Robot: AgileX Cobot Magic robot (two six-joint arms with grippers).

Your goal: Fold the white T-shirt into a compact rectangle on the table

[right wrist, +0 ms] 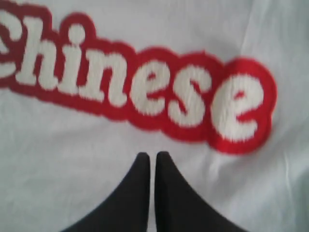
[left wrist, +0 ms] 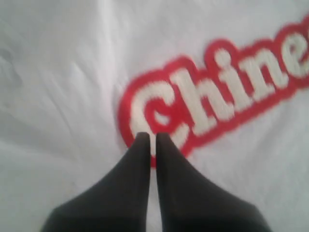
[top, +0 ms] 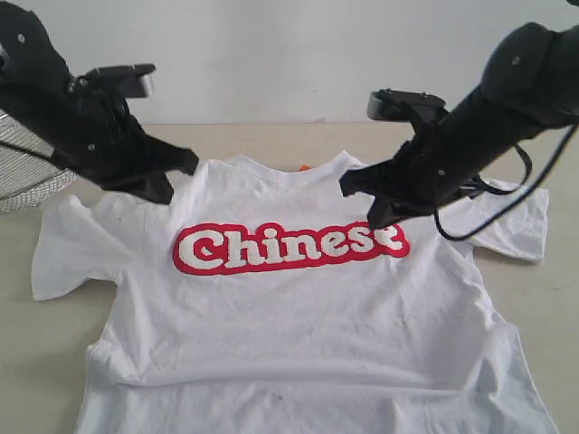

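Left arm (top: 90,136), right arm (top: 470,136) angled inward, jaws closed

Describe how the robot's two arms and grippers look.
The left arm and right arm are matte black, bulky and rounded, with small pale screws. The left gripper and right gripper taper to slim black pointed fingers. A thin black cable loops off the right arm.

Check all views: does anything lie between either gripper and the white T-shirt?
Nothing visible does. The left gripper and right gripper, jaws shut, point at the white T-shirt by its lettering; the wire basket sits well aside.
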